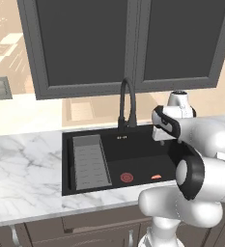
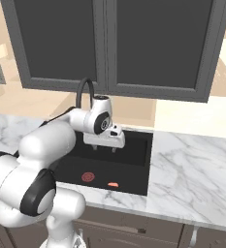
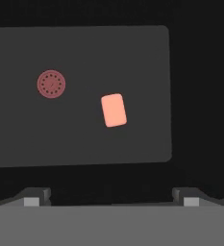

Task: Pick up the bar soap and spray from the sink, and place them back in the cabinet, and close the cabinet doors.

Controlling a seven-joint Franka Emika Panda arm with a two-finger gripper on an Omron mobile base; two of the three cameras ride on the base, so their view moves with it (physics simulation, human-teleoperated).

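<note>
one bar soap (image 3: 113, 110) lies flat on the sink (image 3: 84, 144) floor, apparently well below the spread, empty gripper (image 3: 111, 202).

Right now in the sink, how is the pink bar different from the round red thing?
The bar soap is a plain salmon-pink rectangle with rounded corners, while the drain disc is a darker red circle with slots. The soap lies loose and a little tilted on the sink floor; the disc sits flush in it. In the hand view, the soap is nearer the middle, the disc off to the left. Both are small and flat.

bar soap (image 3: 113, 110): salmon-pink, flat | on sink (image 3: 17, 144) floor, beside drain
</note>
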